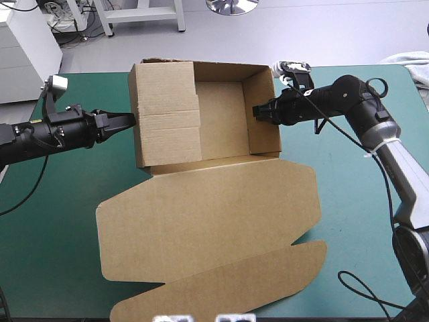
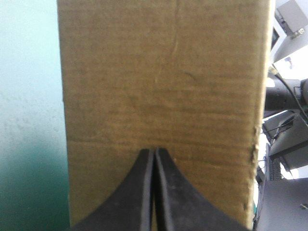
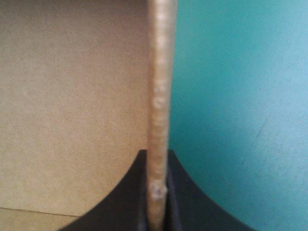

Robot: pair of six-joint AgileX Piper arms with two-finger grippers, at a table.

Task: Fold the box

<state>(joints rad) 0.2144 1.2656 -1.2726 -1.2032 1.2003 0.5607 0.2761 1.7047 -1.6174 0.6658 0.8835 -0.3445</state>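
Brown board of the box, raised as an open tray at twelve o'clock on the teal-green cover. Lid flat on the cover, stretching from the tray's near wall toward six o'clock. Long axis of the whole sheet from twelve to six, the tray itself broader from nine to three.

At nine o'clock of the tray, the left gripper: black fingers pressed together into one point, holding nothing, tip touching or all but touching the outside of the left wall. From its own wrist, board face square ahead of the tip. At three o'clock, the right gripper: nipped tight on the right wall's upper edge, one finger inside the tray, one outside, the sheet between.

Worth weighing for the coming move: a broad panel on the nine o'clock side, seemingly leaning in over the tray floor and not yet tucked flat. Probably wants a push toward three o'clock, straight along the left gripper's line. Left arm nearer to that panel and lined up; right arm best kept as the brace. Without that brace, likely to slide instead of folding.
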